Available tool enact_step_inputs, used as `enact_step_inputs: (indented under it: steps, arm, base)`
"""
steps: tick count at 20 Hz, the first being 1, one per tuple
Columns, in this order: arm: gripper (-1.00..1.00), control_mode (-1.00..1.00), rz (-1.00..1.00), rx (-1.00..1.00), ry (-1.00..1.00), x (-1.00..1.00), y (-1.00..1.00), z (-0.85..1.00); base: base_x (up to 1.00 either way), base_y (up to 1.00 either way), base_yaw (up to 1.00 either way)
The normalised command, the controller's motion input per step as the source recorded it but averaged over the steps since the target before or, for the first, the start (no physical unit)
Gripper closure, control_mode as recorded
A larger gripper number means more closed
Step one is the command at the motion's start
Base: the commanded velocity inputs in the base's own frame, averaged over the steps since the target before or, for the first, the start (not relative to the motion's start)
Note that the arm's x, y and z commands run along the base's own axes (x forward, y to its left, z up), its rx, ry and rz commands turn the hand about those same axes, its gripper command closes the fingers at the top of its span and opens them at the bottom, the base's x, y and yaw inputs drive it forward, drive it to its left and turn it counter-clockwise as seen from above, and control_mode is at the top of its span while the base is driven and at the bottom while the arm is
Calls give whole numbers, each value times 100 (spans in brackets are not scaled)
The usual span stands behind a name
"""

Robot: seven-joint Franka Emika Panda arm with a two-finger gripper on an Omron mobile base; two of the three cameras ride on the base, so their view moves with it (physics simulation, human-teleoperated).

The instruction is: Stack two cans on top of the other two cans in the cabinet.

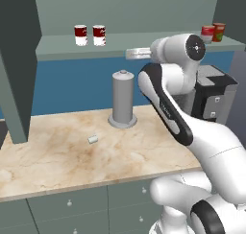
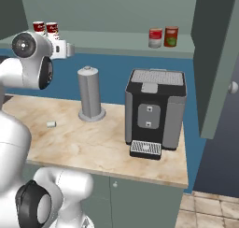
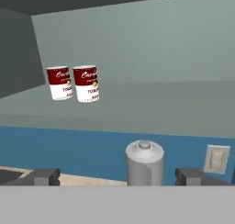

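Two small red-and-white soup cans point(image 3: 60, 83) and point(image 3: 86, 83) are standing side by side, nearly touching, toward the left end of the cabinet point(image 1: 144, 45) shelf. Near the right end, well apart from them, a squat red can with a pale top point(image 1: 207, 34) is sitting just beside a slightly taller orange-red can with a green patch point(image 1: 219, 31). All four are resting directly on the shelf, none stacked. The end effector point(image 3: 117, 177) is hovering with its fingers point(image 3: 43, 176) spread wide, holding and touching nothing, pointing toward the soup cans. Below it, a tall grey cylinder point(image 1: 123, 99) is standing on the marble bench point(image 1: 57, 156), with a black coffee machine point(image 2: 154, 112) further right.
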Motion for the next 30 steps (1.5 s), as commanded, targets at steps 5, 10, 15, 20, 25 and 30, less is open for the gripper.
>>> enact_step_inputs:
  steps: [5,10,15,20,25,30]
  arm:
    - [-100,-100,21,6,0,37,26,14]
    - [-100,-100,18,0,3,42,30,14]
    - [-100,-100,18,-7,12,37,26,12]
    - [-100,-100,15,-8,3,35,25,10]
    - [-100,-100,6,-10,0,34,22,3]
    - [-100,-100,0,-17,0,37,19,0]
  base:
    - [0,0,0]
    - [0,0,0]
    - [0,0,0]
    - [0,0,0]
    - [0,0,0]
    - [0,0,0]
